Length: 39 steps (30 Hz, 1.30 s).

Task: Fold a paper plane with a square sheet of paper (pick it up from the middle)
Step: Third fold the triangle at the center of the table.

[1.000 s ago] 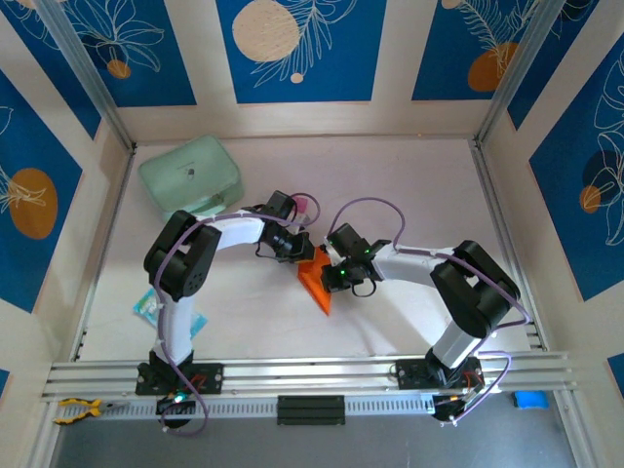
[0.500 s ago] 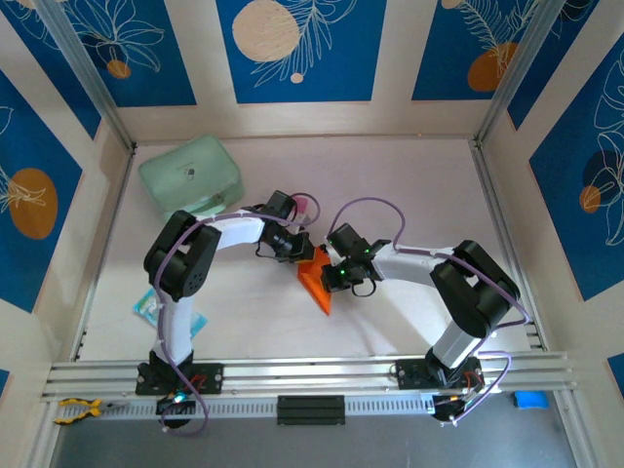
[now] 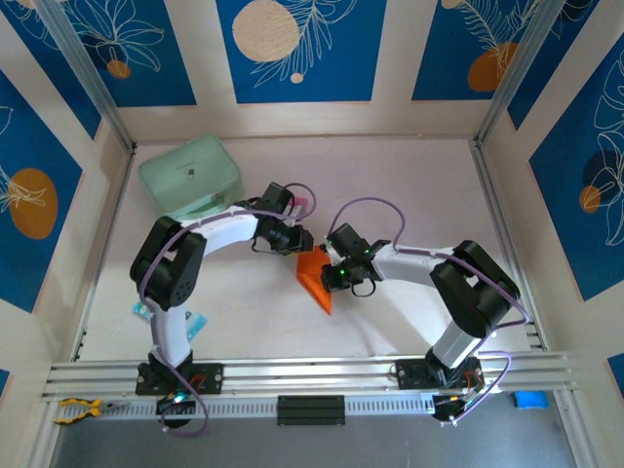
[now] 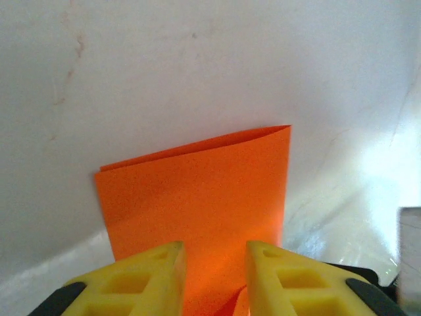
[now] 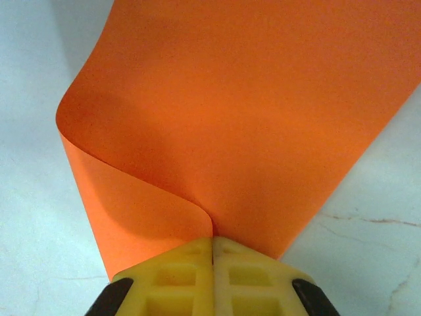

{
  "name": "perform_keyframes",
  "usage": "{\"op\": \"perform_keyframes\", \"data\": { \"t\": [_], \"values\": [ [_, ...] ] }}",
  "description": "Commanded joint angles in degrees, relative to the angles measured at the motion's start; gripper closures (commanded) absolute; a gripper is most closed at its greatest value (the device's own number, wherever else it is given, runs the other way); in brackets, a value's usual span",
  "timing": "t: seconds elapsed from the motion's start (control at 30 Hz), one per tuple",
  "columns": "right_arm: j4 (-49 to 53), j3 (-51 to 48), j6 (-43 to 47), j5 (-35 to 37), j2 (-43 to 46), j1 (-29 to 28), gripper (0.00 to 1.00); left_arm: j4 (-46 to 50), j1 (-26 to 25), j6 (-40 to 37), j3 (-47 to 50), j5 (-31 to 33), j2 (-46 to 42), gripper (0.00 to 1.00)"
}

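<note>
The square sheet of paper (image 3: pixel 314 278) is bright orange and lies doubled over mid-table between the two arms. My right gripper (image 3: pixel 328 276) is shut on its near edge; in the right wrist view the yellow fingertips (image 5: pixel 212 247) meet on the paper (image 5: pixel 250 118), with one layer curling over on the left. My left gripper (image 3: pixel 296 242) stands at the paper's far end. In the left wrist view its gripper (image 4: pixel 214 263) is open, the yellow fingers apart above the folded sheet (image 4: pixel 197 191).
A mint-green case (image 3: pixel 190 175) sits at the back left. A small pink block (image 3: pixel 304 205) lies just behind the left wrist. A teal item (image 3: pixel 146 310) lies by the left arm's base. The rail (image 3: pixel 312 375) runs along the near edge.
The left gripper's jaws have parted and released the paper, and the left arm has shifted slightly back and left. The right gripper still holds the sheet in place.
</note>
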<state>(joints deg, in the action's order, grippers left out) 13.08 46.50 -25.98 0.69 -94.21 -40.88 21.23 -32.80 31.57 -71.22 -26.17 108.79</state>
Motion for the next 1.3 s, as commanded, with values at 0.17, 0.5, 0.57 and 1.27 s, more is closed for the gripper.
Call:
{"op": "perform_keyframes", "data": {
  "t": [0.17,0.5,0.57,1.27],
  "values": [
    [0.6,-1.6,-0.6,0.5,-1.0,0.0,1.00,-1.7,0.1,3.6,8.1,2.3,-8.8,0.76],
    [-0.1,-2.4,-1.4,0.3,-0.9,0.2,1.00,-36.1,-1.2,27.1,29.3,-9.7,-18.4,0.98],
    [-0.2,-2.4,-1.4,0.3,-1.0,0.2,1.00,-42.2,-2.8,30.4,31.8,-10.3,-17.5,0.99],
    [0.4,-2.1,-2.4,0.8,-1.0,0.2,1.00,-46.7,-6.4,32.7,35.6,-7.6,-11.3,1.00]
  ]
}}
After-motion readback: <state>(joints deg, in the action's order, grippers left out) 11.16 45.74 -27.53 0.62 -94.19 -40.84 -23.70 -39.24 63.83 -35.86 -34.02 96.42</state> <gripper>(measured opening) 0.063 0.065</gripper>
